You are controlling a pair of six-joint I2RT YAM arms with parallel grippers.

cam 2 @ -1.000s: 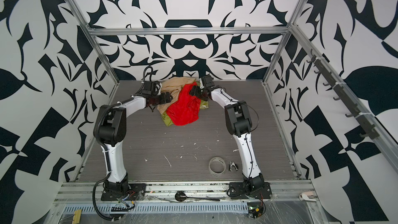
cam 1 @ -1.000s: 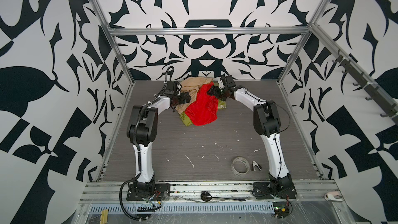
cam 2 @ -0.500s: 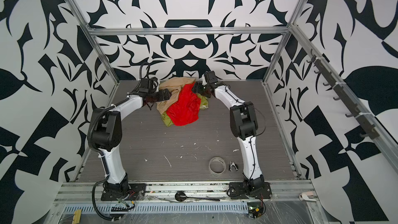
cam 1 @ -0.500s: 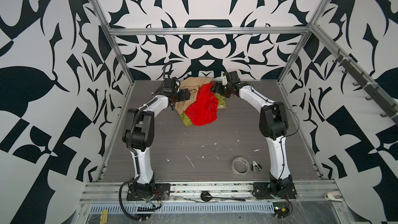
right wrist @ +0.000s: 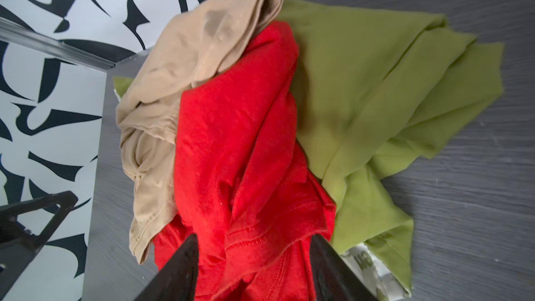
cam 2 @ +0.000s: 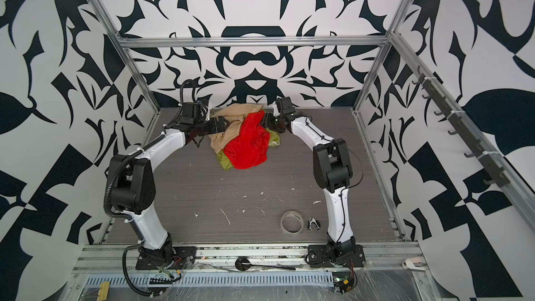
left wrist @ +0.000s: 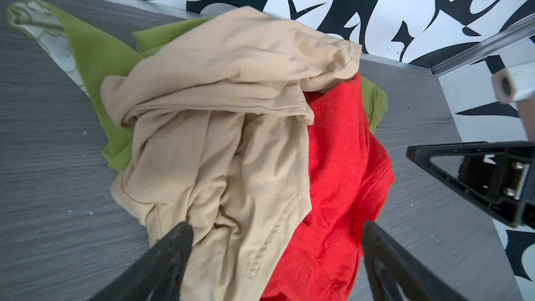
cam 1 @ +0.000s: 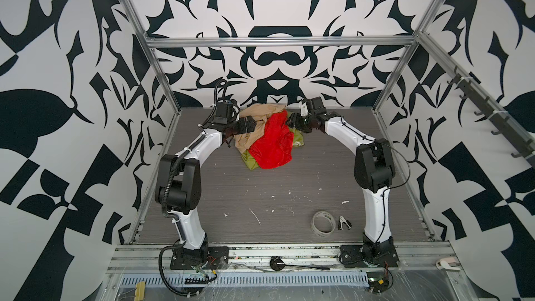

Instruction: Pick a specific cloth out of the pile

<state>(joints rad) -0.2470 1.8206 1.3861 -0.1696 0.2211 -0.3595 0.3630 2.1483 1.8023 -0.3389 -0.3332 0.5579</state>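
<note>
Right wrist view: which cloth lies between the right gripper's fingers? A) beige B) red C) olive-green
B: the red cloth fills the gap between the fingers of the right gripper; the beige cloth and the green cloth lie to either side.

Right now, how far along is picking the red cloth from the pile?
Done: both grippers are at the pile. In hand: right gripper open above the red cloth, holding nothing; left gripper open over the beige cloth. Left: gripping the red cloth and lifting it clear.
</note>
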